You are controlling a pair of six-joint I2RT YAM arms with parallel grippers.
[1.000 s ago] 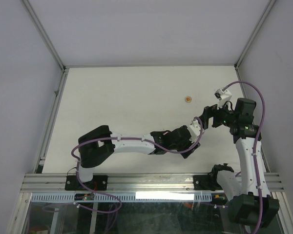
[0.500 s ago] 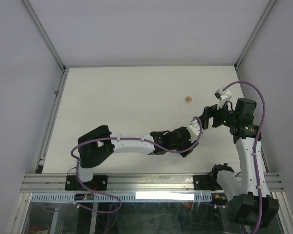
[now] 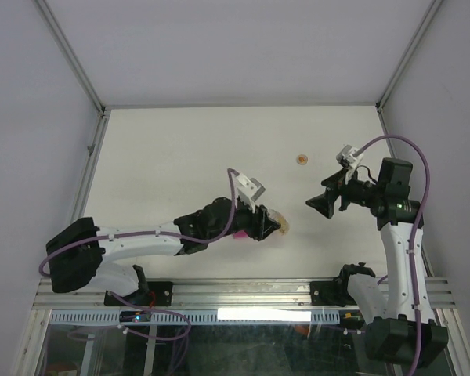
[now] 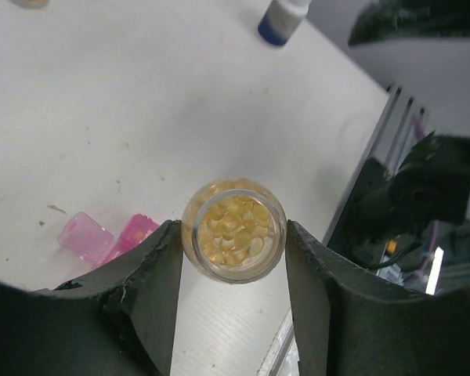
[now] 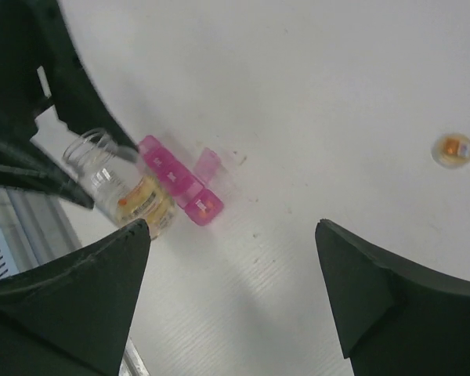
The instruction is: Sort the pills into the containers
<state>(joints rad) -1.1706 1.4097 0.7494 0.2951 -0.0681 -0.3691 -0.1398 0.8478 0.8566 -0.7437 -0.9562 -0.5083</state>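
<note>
My left gripper (image 3: 270,225) is shut on a small clear bottle (image 4: 233,229) full of yellow pills (image 4: 235,227); its open mouth faces the left wrist camera and both jaws press its sides. In the right wrist view the bottle (image 5: 124,192) hangs tilted well above the table. Beside it lie the containers (image 5: 180,184), a magenta strip of square compartments, with one lid at the end standing open. The strip also shows as the containers (image 3: 239,234) and as the containers (image 4: 110,239). My right gripper (image 3: 315,202) stands open and empty to the right, apart from the bottle.
A small round cap with an orange centre (image 3: 301,160) lies alone farther back, also visible as the cap (image 5: 453,149). The table's metal front rail (image 3: 243,291) runs some way in front of the bottle. Frame posts (image 3: 70,55) border the white table.
My left arm has swung left, away from the right gripper, carrying the bottle; the magenta strip now shows beside it. The right gripper has shifted slightly left.
</note>
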